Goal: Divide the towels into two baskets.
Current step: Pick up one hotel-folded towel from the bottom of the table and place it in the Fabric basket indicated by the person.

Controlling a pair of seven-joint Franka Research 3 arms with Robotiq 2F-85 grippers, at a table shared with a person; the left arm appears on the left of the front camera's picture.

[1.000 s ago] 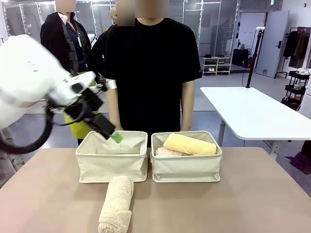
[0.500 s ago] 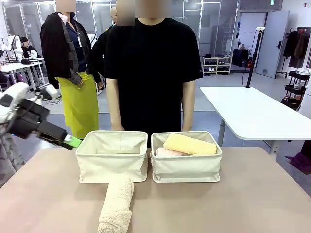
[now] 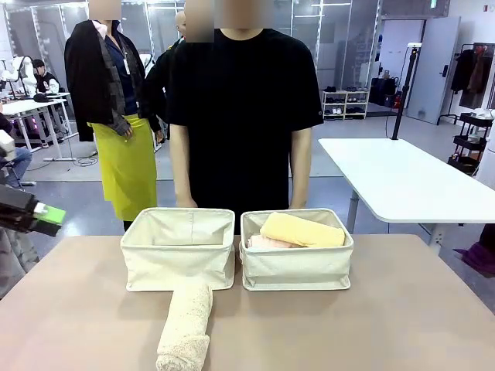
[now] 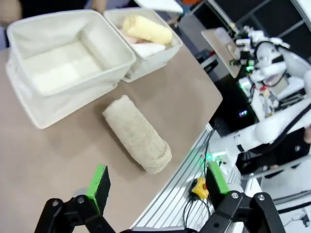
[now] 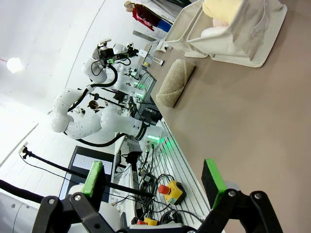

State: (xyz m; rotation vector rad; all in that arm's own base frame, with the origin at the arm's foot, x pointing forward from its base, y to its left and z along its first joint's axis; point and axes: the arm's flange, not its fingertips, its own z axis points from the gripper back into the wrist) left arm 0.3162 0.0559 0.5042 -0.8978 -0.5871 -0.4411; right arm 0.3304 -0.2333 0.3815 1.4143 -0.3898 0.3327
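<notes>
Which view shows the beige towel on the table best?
Left wrist view: the whole beige towel shows, close, from above. Front view crops its near end at the bottom edge; right wrist view has it small and distant.

On tan bench (image 3: 387,309): left cream canvas basket (image 3: 178,259) beside right cream canvas basket (image 3: 296,269); pale yellow rolled towel (image 3: 302,229) in the right; beige terry towel roll (image 3: 186,325) before the left.

Grey floor, white side table (image 3: 402,182), glass partitions.

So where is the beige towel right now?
In the front view the beige towel lies on the table, left of centre, just in front of the left basket on the robot's side.
</notes>
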